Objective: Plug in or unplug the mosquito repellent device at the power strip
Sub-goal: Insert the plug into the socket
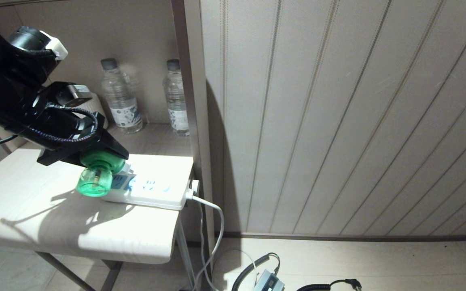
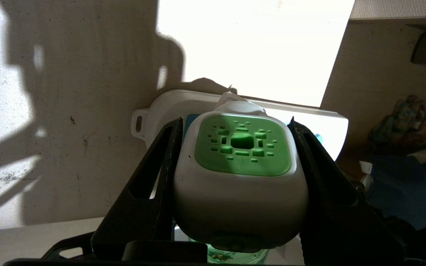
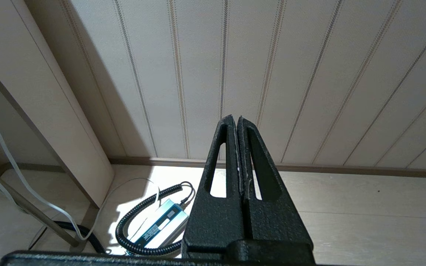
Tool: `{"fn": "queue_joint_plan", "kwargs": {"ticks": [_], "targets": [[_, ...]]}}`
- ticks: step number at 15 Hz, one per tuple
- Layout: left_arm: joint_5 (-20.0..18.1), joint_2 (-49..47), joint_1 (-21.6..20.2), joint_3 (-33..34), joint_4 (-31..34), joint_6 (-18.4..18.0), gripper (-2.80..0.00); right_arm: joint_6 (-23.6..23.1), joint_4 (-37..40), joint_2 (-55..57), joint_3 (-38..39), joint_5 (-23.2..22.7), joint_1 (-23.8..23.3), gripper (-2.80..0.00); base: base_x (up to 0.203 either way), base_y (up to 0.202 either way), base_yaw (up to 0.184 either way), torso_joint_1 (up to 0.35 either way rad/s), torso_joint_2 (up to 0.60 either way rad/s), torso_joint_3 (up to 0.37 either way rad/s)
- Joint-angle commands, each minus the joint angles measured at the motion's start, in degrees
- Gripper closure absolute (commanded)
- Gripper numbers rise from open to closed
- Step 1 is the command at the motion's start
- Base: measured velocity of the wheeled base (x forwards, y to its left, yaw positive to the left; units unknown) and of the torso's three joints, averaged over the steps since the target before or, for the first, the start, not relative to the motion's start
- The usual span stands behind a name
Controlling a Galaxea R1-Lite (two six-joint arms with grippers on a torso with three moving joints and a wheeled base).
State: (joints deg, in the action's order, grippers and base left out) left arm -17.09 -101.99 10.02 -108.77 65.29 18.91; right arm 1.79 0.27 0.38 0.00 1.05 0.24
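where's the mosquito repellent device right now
In the head view, the mosquito repellent device sits at the left end of the power strip on the small table, gripped at its white head by the left gripper.

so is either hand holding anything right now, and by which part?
The left hand grips the mosquito repellent device by the two sides of its white head, at the power strip. The right hand is shut on nothing.

Table (image 1: pixel 34 218) bears power strip (image 1: pixel 156 192); two bottles (image 1: pixel 120 99) behind it.
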Motion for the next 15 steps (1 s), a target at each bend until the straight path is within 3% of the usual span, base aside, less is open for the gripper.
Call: {"fn": "queue_joint_plan", "kwargs": {"ticks": [1, 15], "targets": [[-0.1, 0.7, 0.0, 0.4, 0.6, 0.1, 0.00, 0.0, 0.0, 0.0, 0.0, 0.0, 0.0, 0.00, 0.000, 0.000, 0.000, 0.000, 0.00, 0.000], [-0.7, 2.7, 0.0, 0.5, 2.2, 0.5, 0.00, 0.0, 0.0, 0.0, 0.0, 0.0, 0.0, 0.00, 0.000, 0.000, 0.000, 0.000, 0.00, 0.000]]}}
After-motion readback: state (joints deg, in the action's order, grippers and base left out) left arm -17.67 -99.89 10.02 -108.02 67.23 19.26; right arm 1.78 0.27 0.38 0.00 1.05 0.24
